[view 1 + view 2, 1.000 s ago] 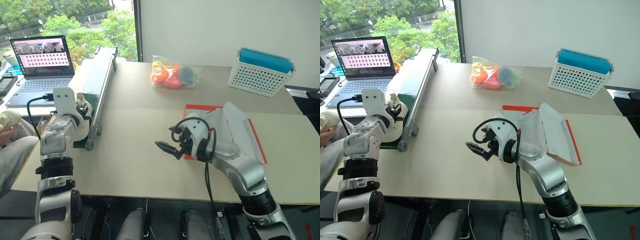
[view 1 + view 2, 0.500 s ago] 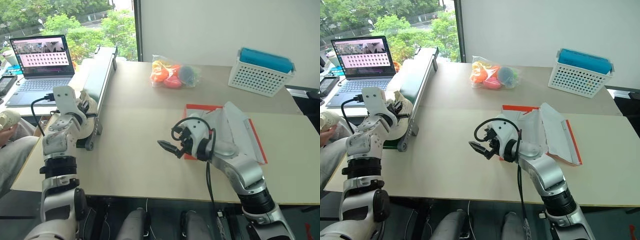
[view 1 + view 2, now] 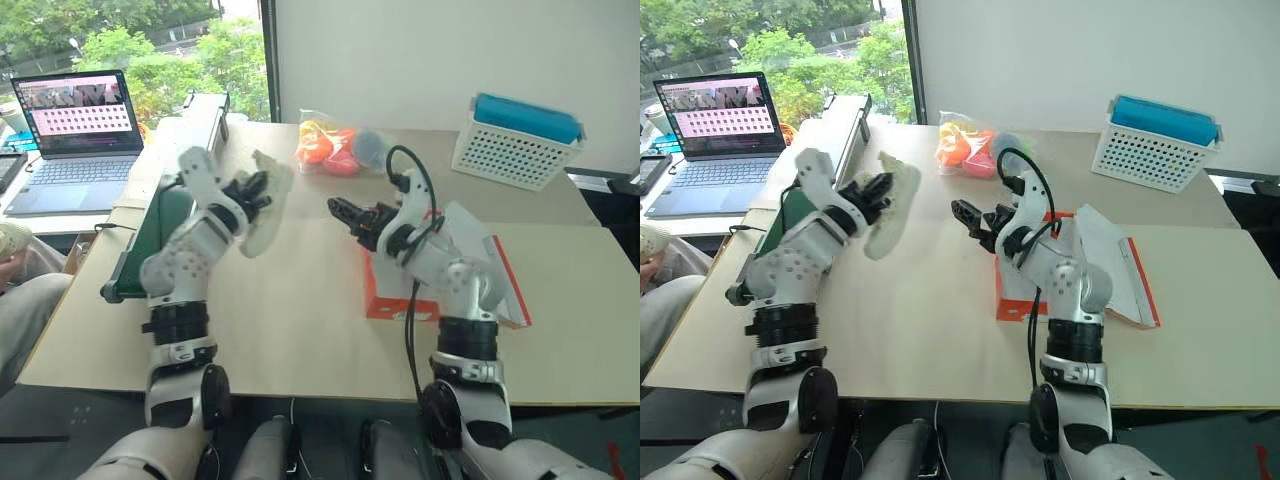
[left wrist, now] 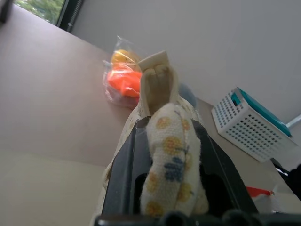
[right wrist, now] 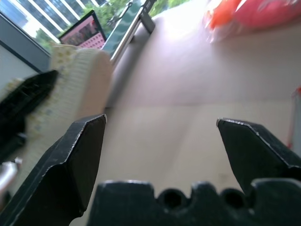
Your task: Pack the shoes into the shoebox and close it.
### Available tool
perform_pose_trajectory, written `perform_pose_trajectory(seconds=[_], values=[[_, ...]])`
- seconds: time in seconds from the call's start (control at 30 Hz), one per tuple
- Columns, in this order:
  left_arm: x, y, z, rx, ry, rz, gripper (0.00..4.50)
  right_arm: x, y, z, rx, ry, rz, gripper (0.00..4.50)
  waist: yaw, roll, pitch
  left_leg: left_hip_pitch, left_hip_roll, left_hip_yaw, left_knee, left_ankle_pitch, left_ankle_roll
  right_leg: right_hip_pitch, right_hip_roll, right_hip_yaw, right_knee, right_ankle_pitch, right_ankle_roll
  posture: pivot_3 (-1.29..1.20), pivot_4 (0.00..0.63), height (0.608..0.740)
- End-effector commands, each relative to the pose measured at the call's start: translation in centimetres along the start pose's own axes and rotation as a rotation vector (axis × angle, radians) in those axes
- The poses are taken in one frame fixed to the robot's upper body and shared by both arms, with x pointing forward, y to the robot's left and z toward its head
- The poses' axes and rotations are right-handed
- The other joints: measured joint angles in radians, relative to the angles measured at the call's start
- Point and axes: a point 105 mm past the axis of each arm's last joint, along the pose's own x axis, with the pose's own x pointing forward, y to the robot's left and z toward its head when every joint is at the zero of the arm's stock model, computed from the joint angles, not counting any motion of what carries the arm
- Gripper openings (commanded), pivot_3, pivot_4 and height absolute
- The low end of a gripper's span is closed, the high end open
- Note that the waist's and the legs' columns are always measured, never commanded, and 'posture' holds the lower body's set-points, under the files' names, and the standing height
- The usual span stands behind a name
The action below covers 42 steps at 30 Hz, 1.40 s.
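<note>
Left eye view: table carries the shoebox, open, lid flat to the right, just below the right arm. One shoe hangs in the air left of the box, long axis tilted up and down, pinched by the left gripper. Right gripper, jaws spread and empty, points at the shoe, near but apart. Likely next: handover or rightward carry to the box.
</note>
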Motion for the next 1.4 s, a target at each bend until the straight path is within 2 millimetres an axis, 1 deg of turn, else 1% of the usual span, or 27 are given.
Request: perform_pose_trajectory(seconds=[0.03,0.1,0.17,0.27,0.37,0.53,0.7,0.8,0.9,1.0,1.03,1.07,1.17,1.27,1.4], values=[[0.5,-4.2,0.8,0.002,-0.034,-0.134,0.74,-0.1,2.2,0.8,0.132,0.02,0.108,4.5,-0.002,0.0,0.0,0.0,0.0,0.0,0.0,0.0,0.0,0.0,0.0,0.0,0.0,0.0,0.0,0.0,0.15,0.699],[0.9,-5.6,0.1,-0.003,-0.017,-0.177,0.74,0.0,2.8,0.9,0.224,0.021,0.141,4.5,-0.002,0.0,0.0,0.0,0.0,0.0,0.0,0.0,0.0,0.0,0.0,0.0,0.0,0.0,0.0,0.0,0.15,0.699],[1.0,-6.9,-0.6,-0.001,-0.003,-0.214,0.74,0.0,3.1,1.3,0.266,0.015,0.152,4.5,-0.003,0.0,0.0,0.0,0.0,0.0,0.0,0.0,0.0,0.0,0.0,0.0,0.0,0.0,0.0,0.0,0.15,0.699],[1.0,-7.8,-1.5,-0.003,0.018,-0.239,0.74,-0.2,2.9,2.3,0.305,-0.014,0.145,4.5,-0.012,0.0,0.0,0.0,0.0,0.001,0.0,0.0,0.0,-0.001,0.0,0.002,0.002,0.0,0.0,0.0,0.15,0.699],[0.9,-8.2,-2.0,-0.003,0.028,-0.253,0.74,-0.4,2.5,3.3,0.333,-0.052,0.136,4.5,-0.019,0.0,0.0,0.0,0.0,0.002,0.0,0.0,0.0,-0.003,0.001,0.003,0.005,0.0,0.0,0.0,0.15,0.699],[0.9,-8.1,-1.8,-0.016,0.019,-0.246,0.74,-0.6,2.3,4.1,0.347,-0.082,0.122,4.5,-0.02,0.0,0.0,0.0,0.001,0.003,0.0,0.0,0.001,-0.003,0.001,0.005,0.006,0.0,0.0,0.0,0.15,0.699],[0.9,-8.1,-1.6,-0.008,0.017,-0.248,0.74,-1.0,1.4,5.9,0.396,-0.165,0.099,4.5,-0.019,0.0,0.0,0.0,0.001,0.003,0.0,-0.001,0.002,-0.003,0.001,0.005,0.005,0.0,0.0,0.0,0.15,0.699],[0.9,-8.1,-1.7,-0.005,0.018,-0.25,0.74,-1.2,1.0,6.6,0.411,-0.197,0.085,4.5,-0.016,0.0,0.0,0.0,0.001,0.003,0.0,-0.001,0.002,-0.003,0.001,0.005,0.005,0.0,0.0,0.0,0.15,0.699],[0.8,-8.1,-1.6,-0.005,0.017,-0.249,0.74,-1.2,0.8,6.8,0.399,-0.205,0.072,4.5,-0.016,0.0,0.0,0.0,0.001,0.003,0.0,-0.001,0.002,-0.003,0.001,0.005,0.005,0.0,0.0,0.0,0.15,0.699],[0.8,-8.1,-1.5,-0.006,0.013,-0.247,0.74,-1.1,0.9,6.5,0.389,-0.197,0.065,4.5,-0.016,0.0,0.0,0.0,0.001,0.003,0.0,-0.001,0.002,-0.003,0.001,0.005,0.005,0.0,0.0,0.0,0.15,0.699],[0.8,-8.0,-1.5,-0.006,0.012,-0.247,0.7,-1.1,0.9,6.4,0.386,-0.192,0.064,4.08,-0.016,0.0,0.0,0.0,0.001,0.004,0.0,-0.001,0.002,-0.003,0.001,0.005,0.005,0.0,0.0,0.0,0.15,0.699],[0.8,-8.0,-1.5,-0.006,0.011,-0.245,0.7,-1.0,1.0,6.1,0.382,-0.182,0.065,3.87,-0.016,0.0,0.0,0.0,0.001,0.004,0.0,-0.001,0.002,-0.003,0.001,0.005,0.005,0.0,0.0,0.0,0.15,0.699],[0.9,-8.0,-1.5,-0.006,0.01,-0.242,0.7,-0.7,1.4,5.1,0.363,-0.138,0.067,2.79,-0.016,0.0,0.0,0.0,0.001,0.004,0.0,-0.001,0.002,-0.003,0.001,0.005,0.005,0.0,0.0,0.0,0.15,0.699],[0.9,-7.9,-1.4,-0.004,0.009,-0.239,0.7,-0.5,1.3,4.7,0.351,-0.118,0.054,2.79,-0.016,0.0,0.0,0.0,0.001,0.004,0.0,-0.001,0.002,-0.003,0.001,0.005,0.005,0.0,0.0,0.0,0.15,0.699],[0.9,-7.7,-1.4,-0.005,0.009,-0.233,0.7,-0.5,1.1,4.6,0.347,-0.107,0.042,2.79,-0.015,0.0,0.0,0.0,0.001,0.004,0.0,-0.001,0.002,-0.003,0.001,0.005,0.005,0.0,0.0,0.0,0.15,0.699]])
